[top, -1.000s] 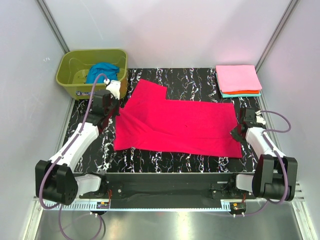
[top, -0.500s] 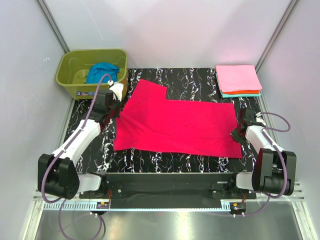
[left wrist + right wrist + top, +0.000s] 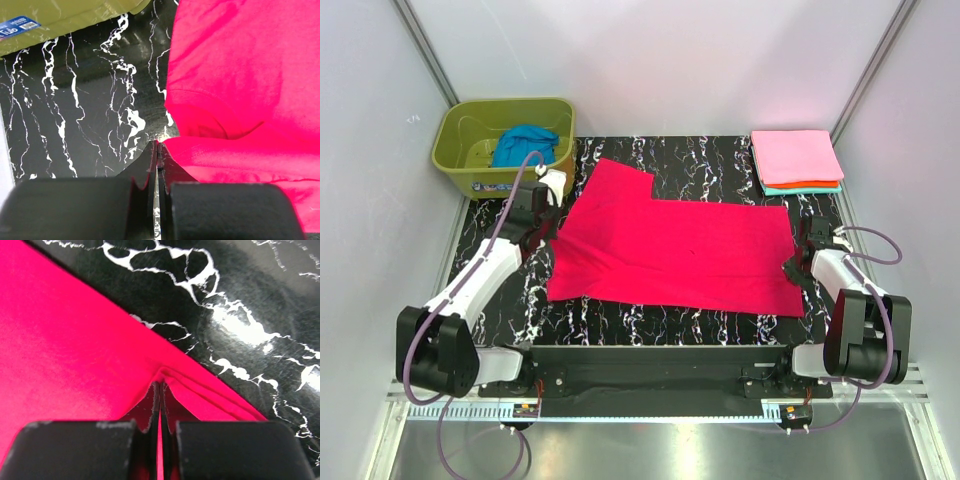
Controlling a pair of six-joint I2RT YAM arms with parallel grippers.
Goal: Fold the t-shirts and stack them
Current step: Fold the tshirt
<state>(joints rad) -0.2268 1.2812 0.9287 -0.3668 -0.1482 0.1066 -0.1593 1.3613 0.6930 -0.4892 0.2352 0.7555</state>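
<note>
In the middle of the black marbled counter the crimson-red t-shirt lies spread out mostly flat, with one sleeve pointing toward the far left and a loose fold along its left edge. The left hand sits at that left edge with its fingers pressed fully together, and the hem runs right into their tips, so it appears to pinch the very edge of the cloth. The right hand is at the shirt's right edge, near the front corner. Its fingers are closed tight on the fabric, which puckers into small creases where they meet.

At the far right corner of the counter, just behind the red shirt, three folded shirts form a neat stack: the light pink t-shirt on top, the orange t-shirt under it, and the teal t-shirt at the bottom. At the far left corner stands an olive-green plastic tub with the blue t-shirt crumpled inside it.
</note>
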